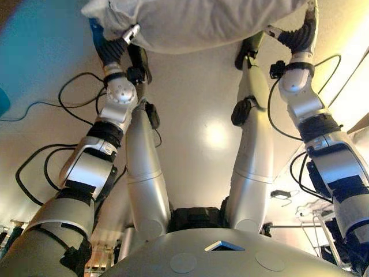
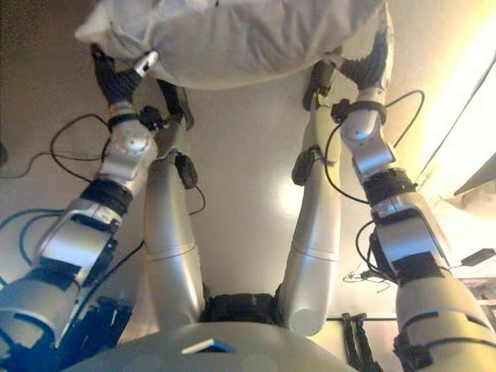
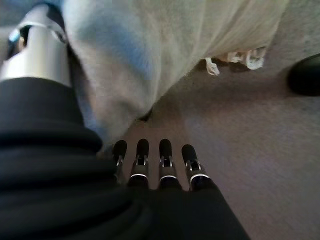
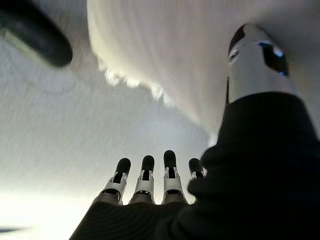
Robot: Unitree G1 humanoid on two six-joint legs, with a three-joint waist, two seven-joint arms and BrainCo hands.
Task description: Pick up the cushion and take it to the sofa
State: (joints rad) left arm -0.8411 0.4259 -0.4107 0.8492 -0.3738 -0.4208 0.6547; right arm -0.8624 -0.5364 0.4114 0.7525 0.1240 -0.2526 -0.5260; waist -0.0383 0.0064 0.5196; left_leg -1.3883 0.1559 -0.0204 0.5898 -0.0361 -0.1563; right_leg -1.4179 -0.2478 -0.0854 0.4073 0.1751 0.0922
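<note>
The cushion [image 1: 196, 23] is pale grey-white with small tassels [image 3: 235, 57] along one edge. It hangs above the floor between my two hands at the top of the eye views. My left hand [image 1: 112, 49] is at its left end and my right hand [image 1: 300, 34] at its right end. In the left wrist view the fingers [image 3: 150, 160] lie straight below the cushion [image 3: 165, 50] and the thumb rests against the cloth. The right wrist view shows the same, with straight fingers [image 4: 145, 175] beside the cushion [image 4: 175, 55].
A pale, glossy floor [image 1: 196, 98] lies below the cushion. A teal patch [image 1: 34, 52] shows at the upper left. Some stands and gear [image 1: 311, 225] are at the lower right. No sofa is in view.
</note>
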